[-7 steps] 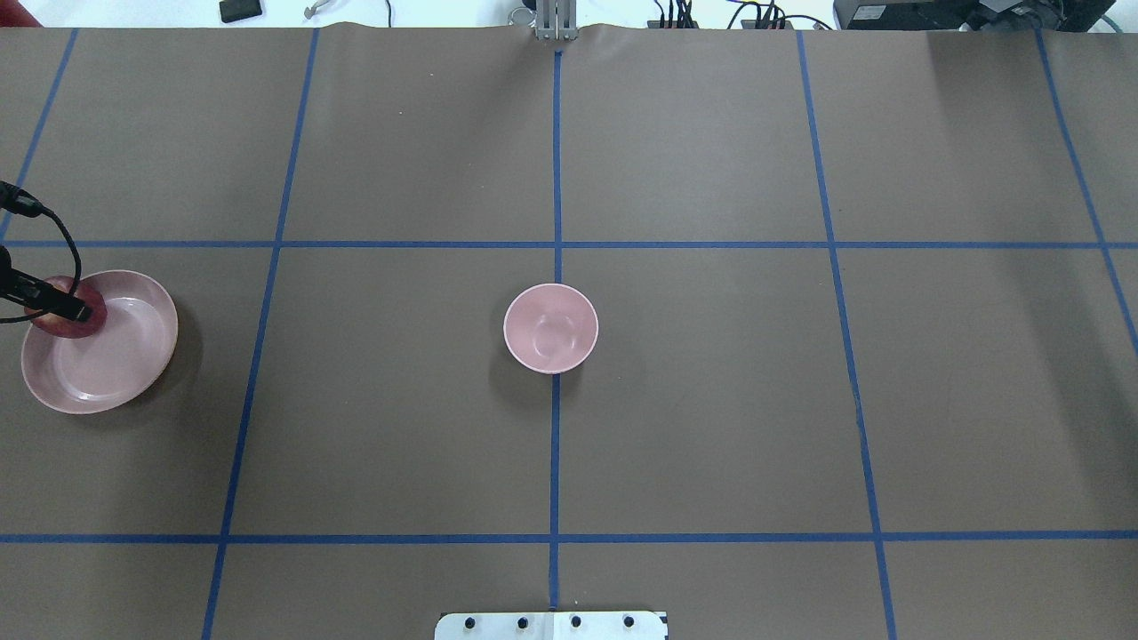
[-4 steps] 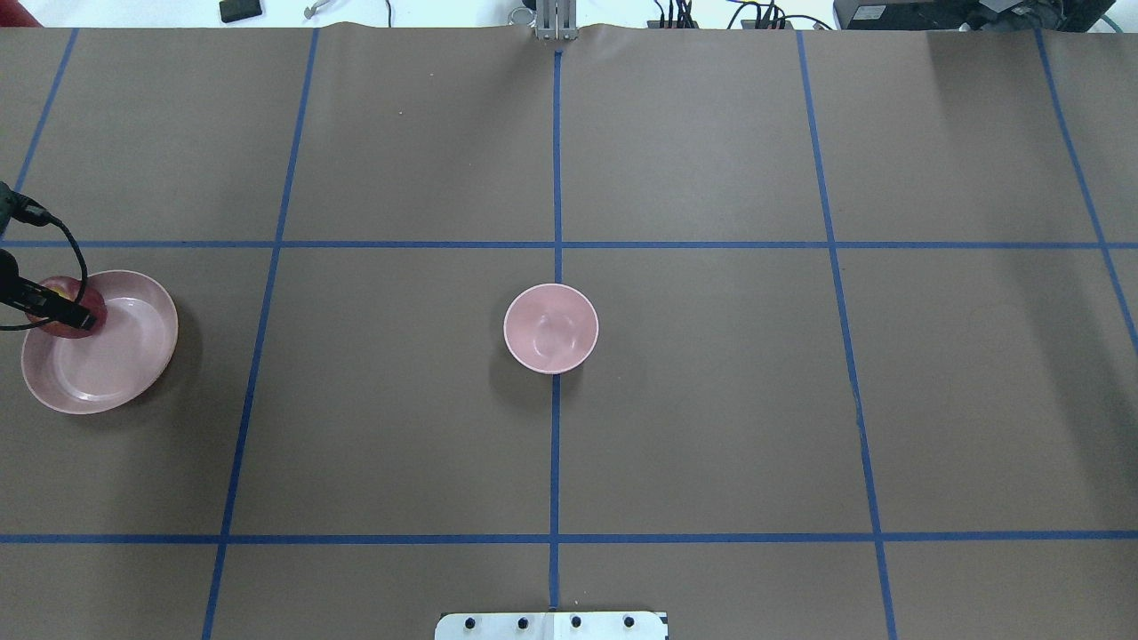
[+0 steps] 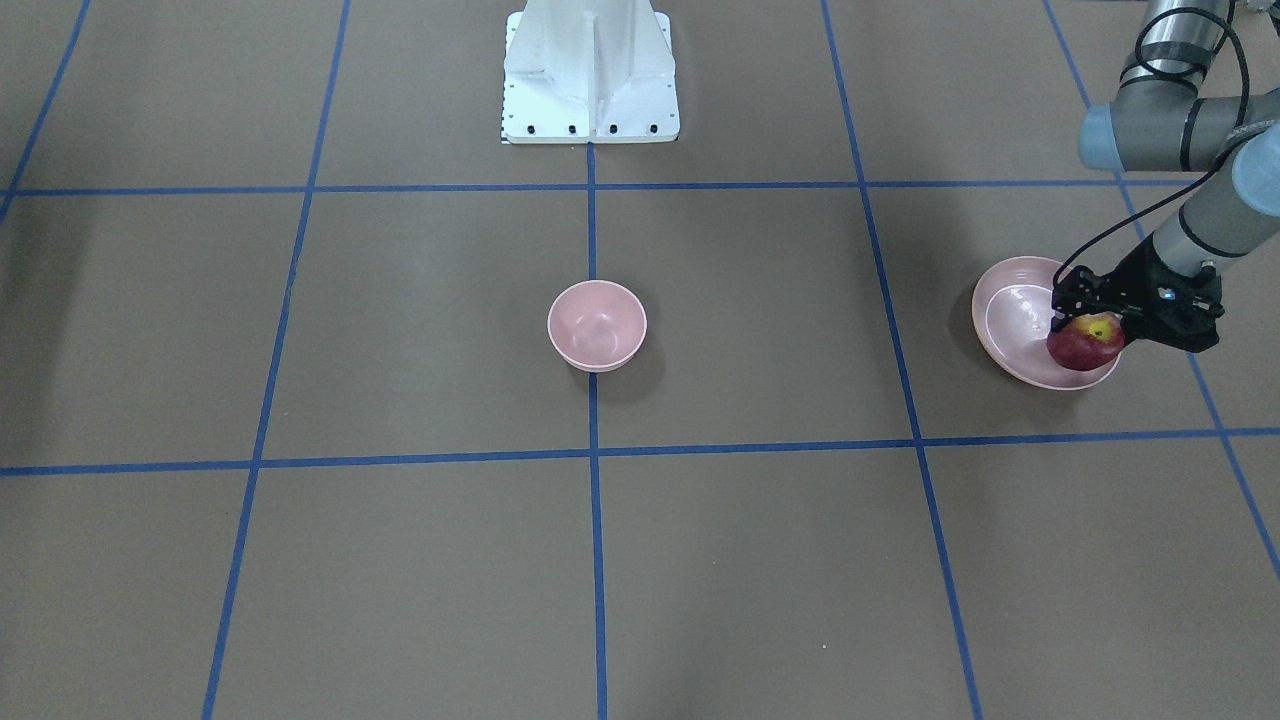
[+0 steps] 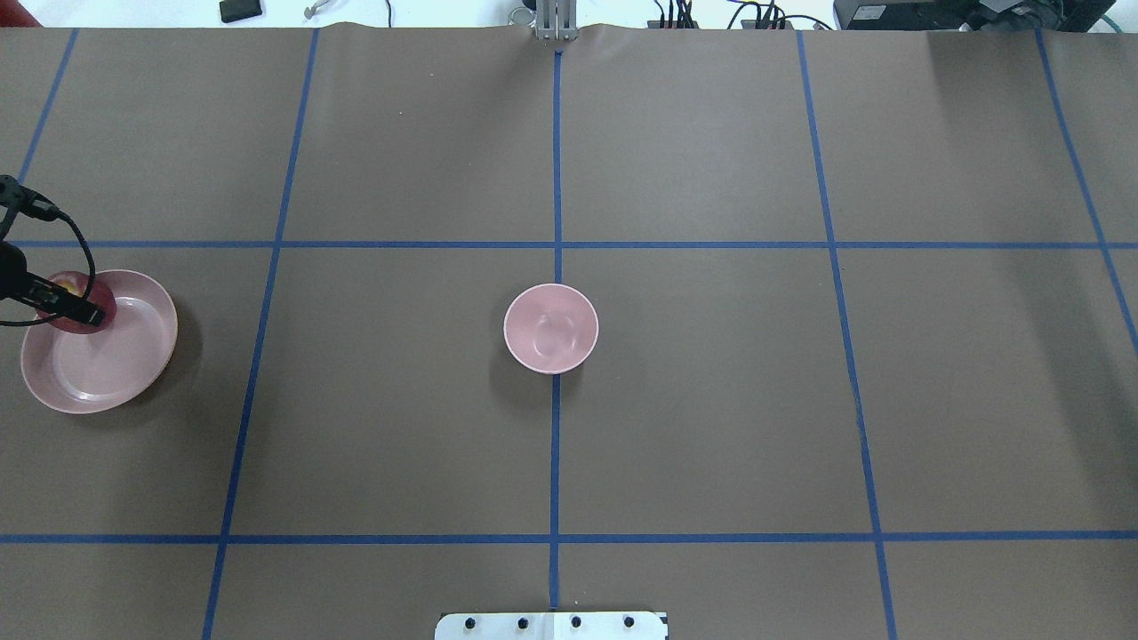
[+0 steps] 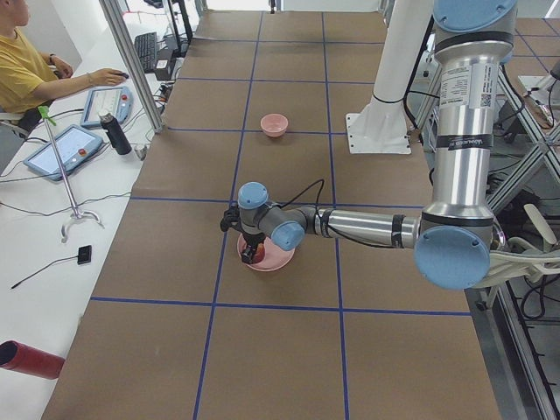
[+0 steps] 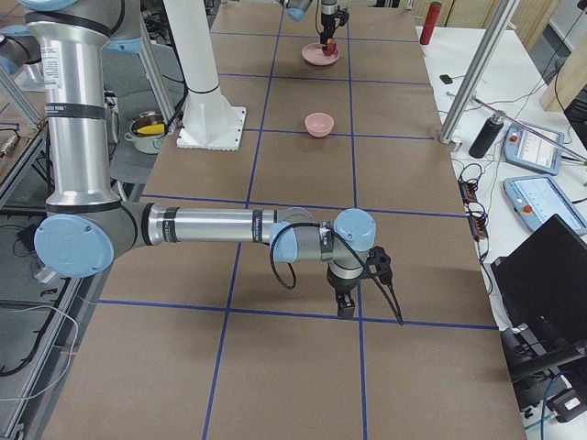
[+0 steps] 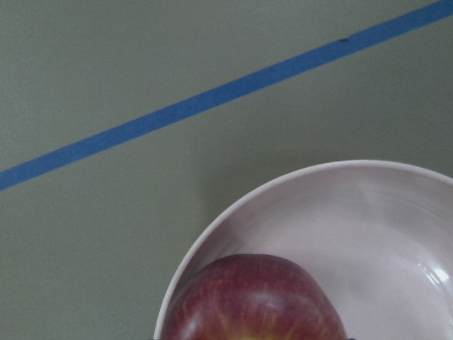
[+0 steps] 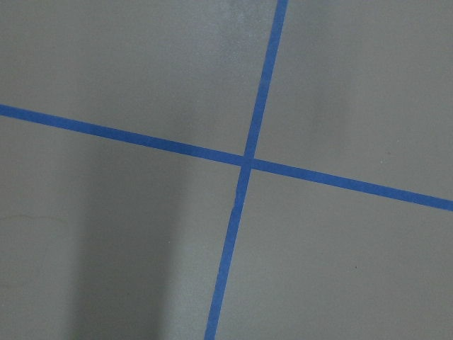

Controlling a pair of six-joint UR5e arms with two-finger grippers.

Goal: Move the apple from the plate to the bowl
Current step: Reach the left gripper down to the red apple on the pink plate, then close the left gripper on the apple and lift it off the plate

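The dark-red apple (image 3: 1083,348) with its yellow stem patch is held between the fingers of my left gripper (image 3: 1090,318), over the far side of the wide pale-pink plate (image 3: 1010,330). In the overhead view the gripper (image 4: 78,307) is shut on the apple (image 4: 71,288) above the plate (image 4: 116,356) at the table's left edge. The left wrist view shows the apple (image 7: 255,301) close below the camera, with the plate (image 7: 368,212) under it. The small deep pink bowl (image 4: 551,327) stands empty at the table's middle. My right gripper (image 6: 344,307) shows only in the exterior right view, so I cannot tell if it is open or shut.
The table is brown paper with a grid of blue tape lines (image 4: 556,178). The robot's white base (image 3: 590,70) stands at the near edge. An operator (image 5: 26,70) sits beyond the far edge, with tablets and a bottle (image 5: 114,133).
The left gripper with the apple has shifted a little toward the plate's far rim and stayed at about the same height. The bowl and plate have not moved.
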